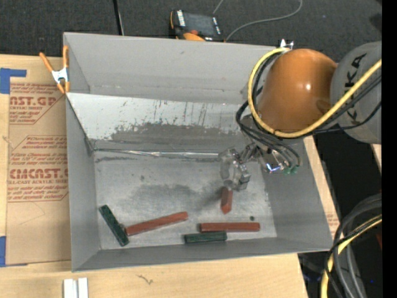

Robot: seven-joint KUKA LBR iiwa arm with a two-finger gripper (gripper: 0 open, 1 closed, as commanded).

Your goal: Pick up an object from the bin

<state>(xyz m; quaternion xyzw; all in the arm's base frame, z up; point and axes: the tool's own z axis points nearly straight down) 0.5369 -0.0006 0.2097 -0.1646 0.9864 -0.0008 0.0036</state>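
My gripper [235, 180] hangs over the right middle of the bin floor, its metal fingers pointing down. A short reddish-brown stick [226, 200] sits directly below the fingertips, its upper end at or between them; whether it is clamped I cannot make out. Just in front of it lie a longer reddish-brown stick [229, 227] and a dark green stick [205, 238], side by side near the bin's front wall.
Further left on the floor lie another long reddish-brown stick [156, 223] and a dark green stick [114, 225], meeting in a V near the front left corner. The arm with its orange dome fills the right side above the bin.
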